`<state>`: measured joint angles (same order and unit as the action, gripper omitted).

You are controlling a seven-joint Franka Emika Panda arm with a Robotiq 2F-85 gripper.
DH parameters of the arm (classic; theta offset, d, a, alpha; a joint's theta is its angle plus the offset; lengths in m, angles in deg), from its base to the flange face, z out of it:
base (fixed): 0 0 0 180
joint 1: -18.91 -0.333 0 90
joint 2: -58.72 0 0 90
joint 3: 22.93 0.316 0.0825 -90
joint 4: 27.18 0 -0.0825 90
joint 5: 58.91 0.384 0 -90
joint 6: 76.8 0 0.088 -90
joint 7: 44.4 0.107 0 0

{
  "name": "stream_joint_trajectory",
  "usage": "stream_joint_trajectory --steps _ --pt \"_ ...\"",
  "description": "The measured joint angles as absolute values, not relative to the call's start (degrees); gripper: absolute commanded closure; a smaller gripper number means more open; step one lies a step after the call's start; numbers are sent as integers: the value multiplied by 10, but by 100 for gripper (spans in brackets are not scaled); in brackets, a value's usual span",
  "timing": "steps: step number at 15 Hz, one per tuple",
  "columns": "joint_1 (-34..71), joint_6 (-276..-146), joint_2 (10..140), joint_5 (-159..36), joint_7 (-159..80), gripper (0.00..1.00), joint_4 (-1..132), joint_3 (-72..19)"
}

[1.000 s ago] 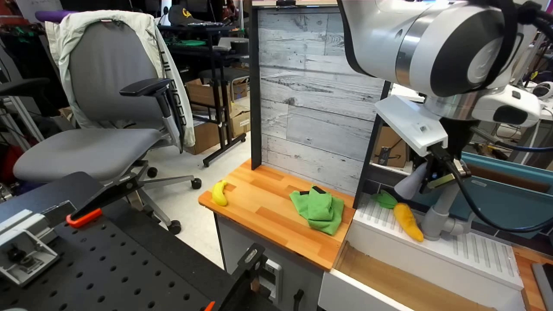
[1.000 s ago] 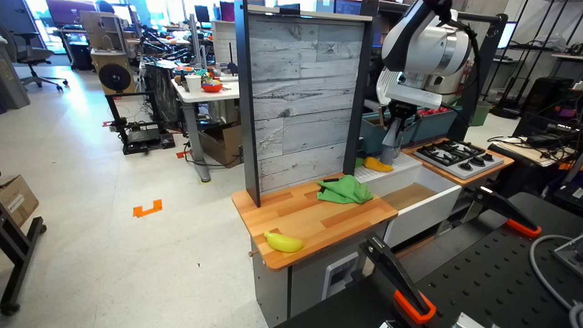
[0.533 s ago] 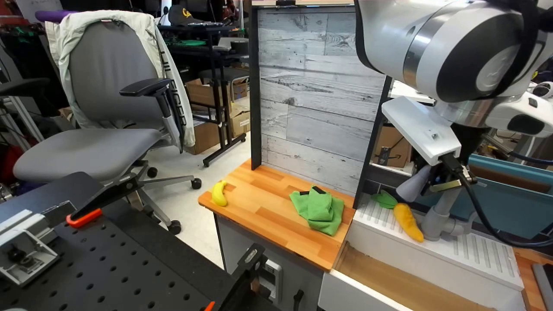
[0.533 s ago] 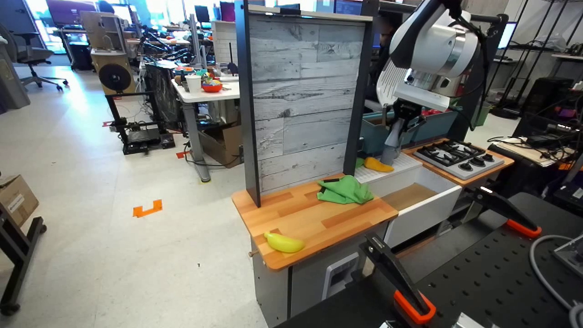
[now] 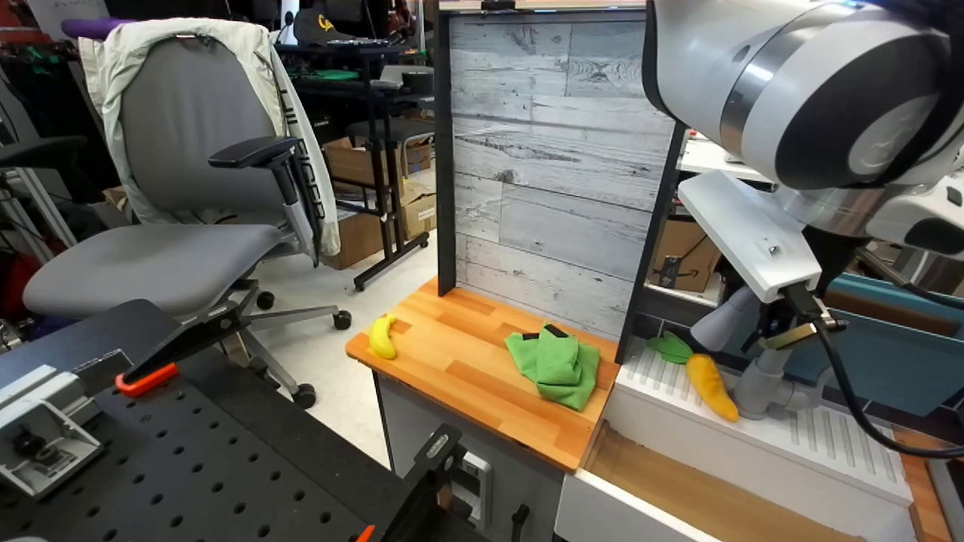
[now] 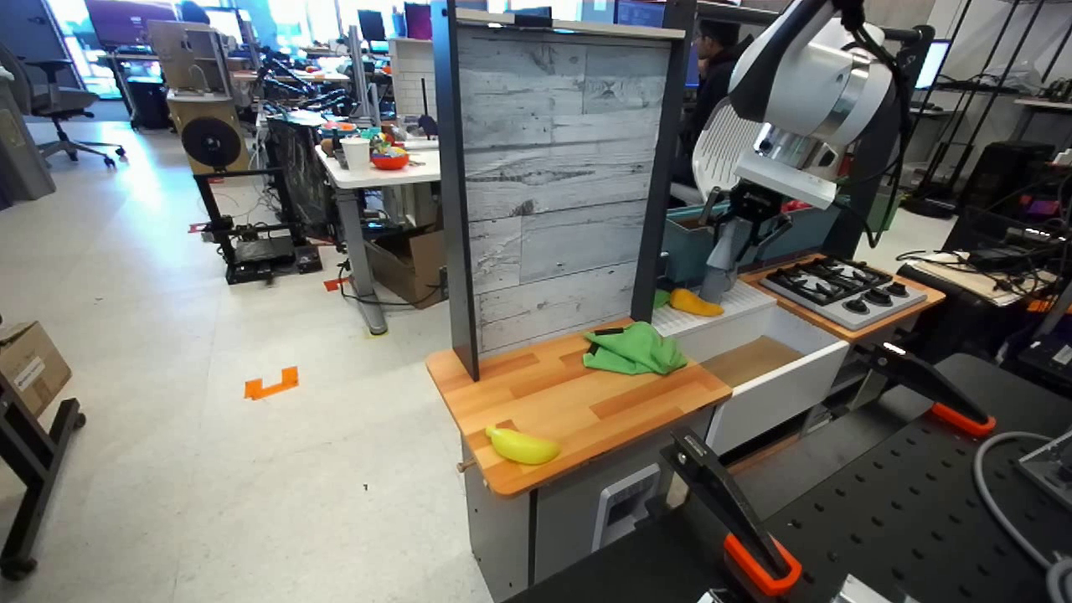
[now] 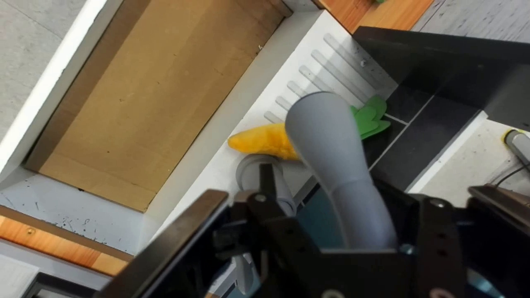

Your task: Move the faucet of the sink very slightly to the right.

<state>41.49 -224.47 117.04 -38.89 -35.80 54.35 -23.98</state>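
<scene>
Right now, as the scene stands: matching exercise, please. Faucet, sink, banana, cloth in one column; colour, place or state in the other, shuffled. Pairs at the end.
1. faucet
2. sink
3. banana
4. cloth

A. yellow, on the wooden countertop near its rounded corner
B. white walls, brown bottom
C. green, crumpled
D. grey, seen between the spread fingers in the wrist view

Pairs: 1-D, 2-B, 3-A, 4-C
</scene>
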Motion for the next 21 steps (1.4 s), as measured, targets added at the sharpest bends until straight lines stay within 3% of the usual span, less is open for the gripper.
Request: stream_joint_trajectory --steps 2,3,12,21 --pt "415 -2245 1170 -389 -358 3 547 -242" --pt "415 -2245 1170 -389 -358 0 550 -243" --pt "407 -2245 1136 -391 -357 0 611 -262" --pt "407 -2245 1022 -392 -358 0 735 -279"
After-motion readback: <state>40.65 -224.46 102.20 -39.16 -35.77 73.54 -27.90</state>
